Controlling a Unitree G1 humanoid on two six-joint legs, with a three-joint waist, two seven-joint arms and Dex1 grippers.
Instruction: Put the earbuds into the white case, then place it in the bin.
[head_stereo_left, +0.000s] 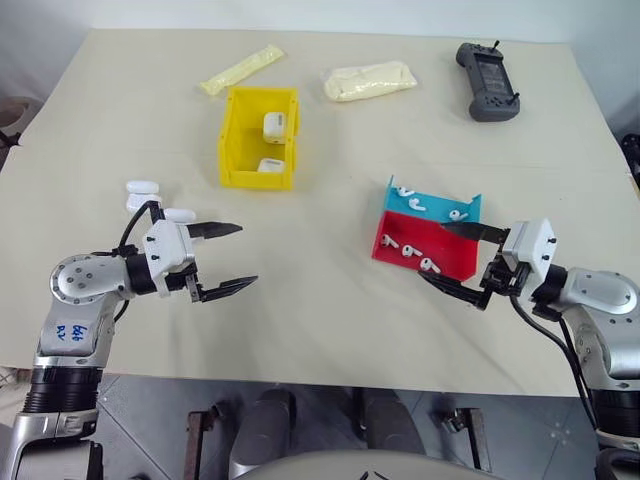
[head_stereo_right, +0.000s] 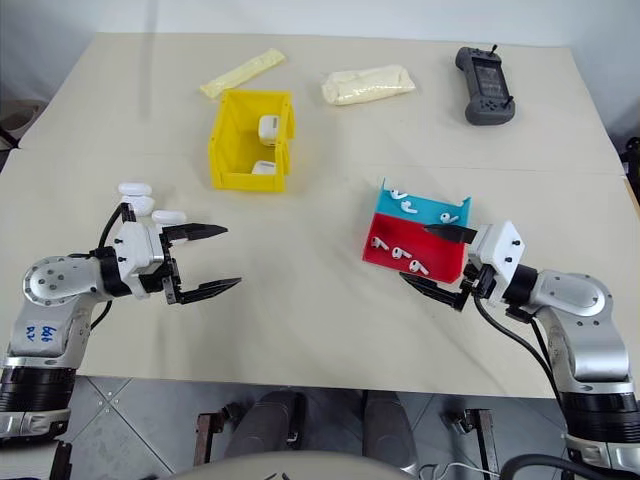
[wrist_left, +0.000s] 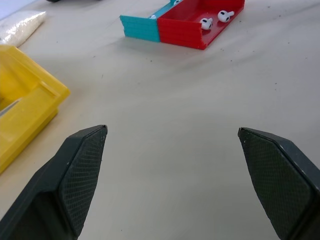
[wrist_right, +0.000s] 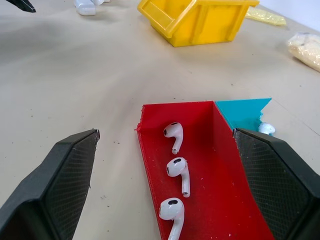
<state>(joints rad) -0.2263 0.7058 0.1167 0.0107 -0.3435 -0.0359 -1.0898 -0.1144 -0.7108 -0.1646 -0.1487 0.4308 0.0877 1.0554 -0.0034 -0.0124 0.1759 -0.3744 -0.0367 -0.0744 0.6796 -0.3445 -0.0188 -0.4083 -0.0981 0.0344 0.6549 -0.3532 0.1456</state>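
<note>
The earbuds (wrist_right: 174, 136) lie loose in a low tray (head_stereo_left: 445, 258) on the right half of the desk (head_stereo_left: 330, 300), some in its red near part, some in the blue part behind. They look tiny, hard and glossy, so I judge them very light and slippery. They will likely skid or flip if pinched at the rounded head. The short stem, or a pinch across the flat sides of the head, seems the safer hold, and a gentle squeeze should be enough.

The right tool (head_stereo_left: 466, 262) hovers at the tray's near edge with its two black fingers spread wide and nothing between them, one finger (wrist_right: 65, 170) over the bare desk and the other over the tray's far side.

Four closed white cases (head_stereo_left: 143, 187) sit close together near the left edge of the desk, just behind the left tool (head_stereo_left: 228, 258), which is also spread wide and empty. A case is smooth, rounded and stiff. Taking it across its two broad faces, below the lid seam, should hold it steady while leaving the hinged lid free to open.

The yellow bin (head_stereo_left: 240, 140) stands toward the far edge, left of centre, with two cases (head_stereo_left: 275, 127) already inside. It is open-topped with tall walls, so a held case can simply be lowered in from above.
</note>
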